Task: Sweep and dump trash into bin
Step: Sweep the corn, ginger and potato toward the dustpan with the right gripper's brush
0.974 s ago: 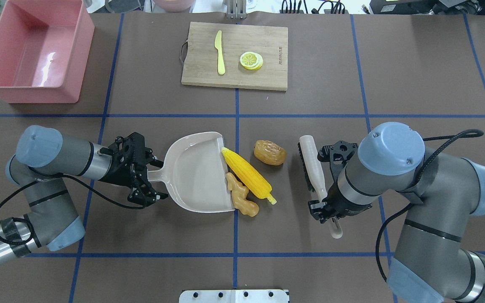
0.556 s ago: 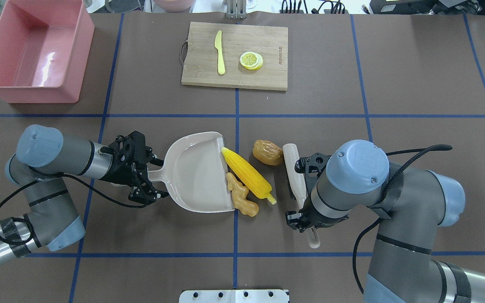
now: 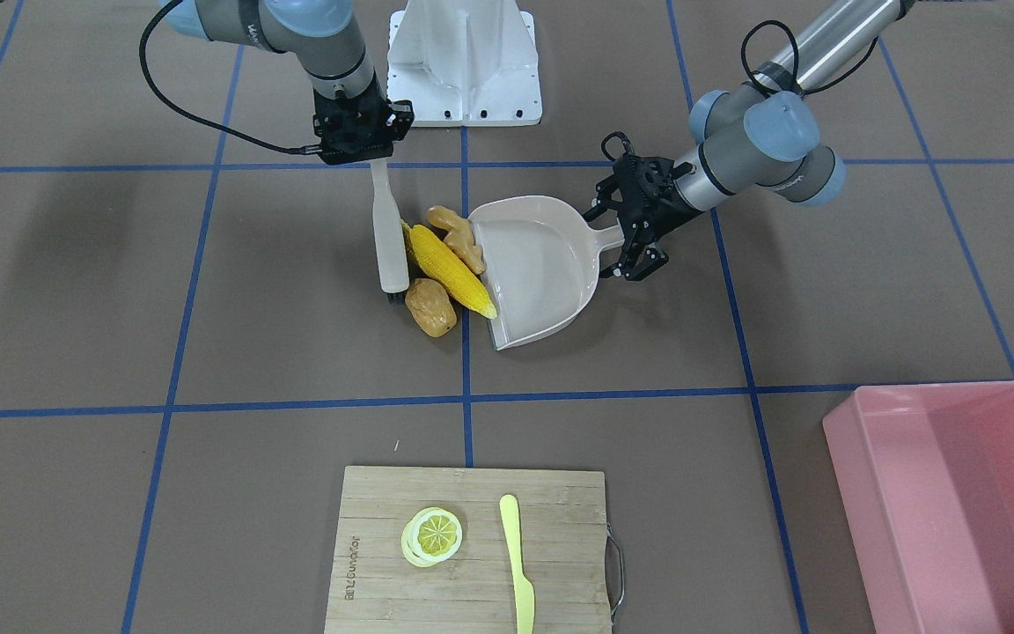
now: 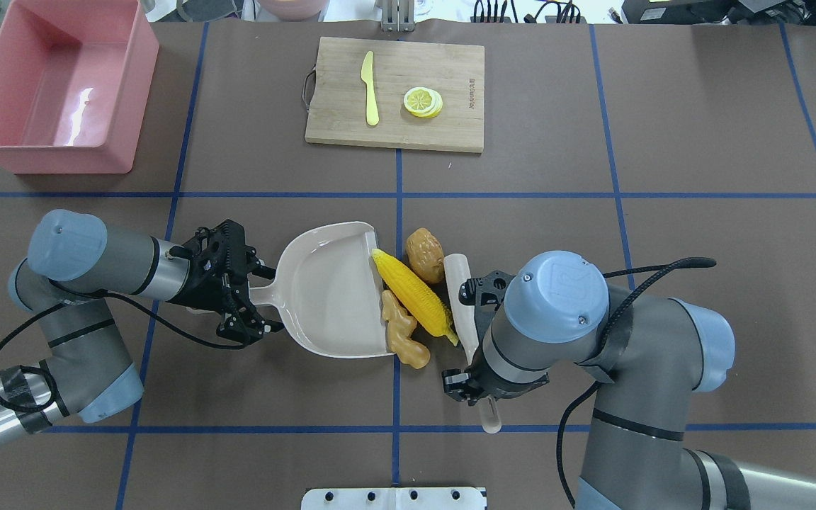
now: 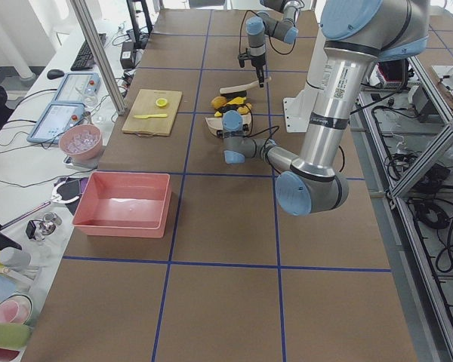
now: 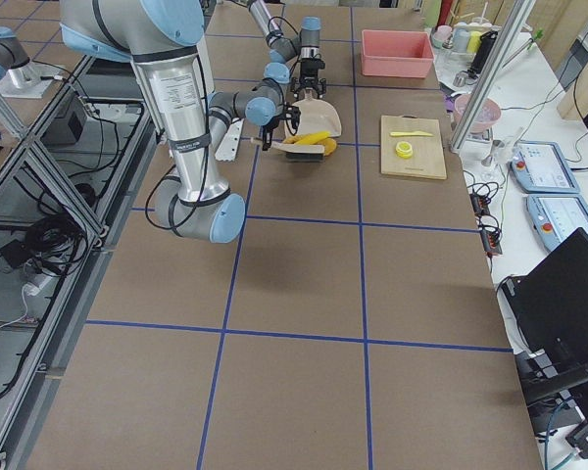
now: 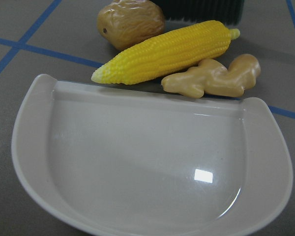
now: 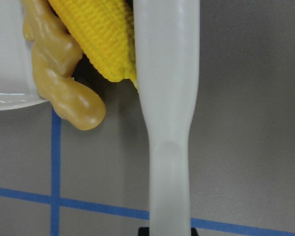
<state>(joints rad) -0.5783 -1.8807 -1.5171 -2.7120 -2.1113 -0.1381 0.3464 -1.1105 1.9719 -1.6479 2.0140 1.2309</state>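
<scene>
The yellow corn cob (image 4: 415,301), the tan ginger root (image 4: 402,338) and the brown-orange potato-like lump (image 4: 425,255) lie at the open mouth of the beige dustpan (image 4: 330,290). My left gripper (image 4: 252,301) is open around the dustpan's handle. My right gripper (image 4: 482,397) is shut on the white brush (image 4: 459,283), whose head presses against the corn (image 8: 98,34) and touches the lump (image 3: 430,306). The ginger (image 7: 211,78) rests against the pan's lip. The pink bin (image 4: 47,159) stands empty at the far left.
A wooden cutting board (image 4: 394,92) with a yellow knife (image 4: 370,88) and a lemon slice (image 4: 423,101) lies at the far middle. Blue tape lines cross the brown table. The robot's white base (image 3: 463,53) is near the brush.
My right arm has swept left with the brush. It pushed the potato-like lump left against the corn. The left gripper and dustpan have stayed in place.
</scene>
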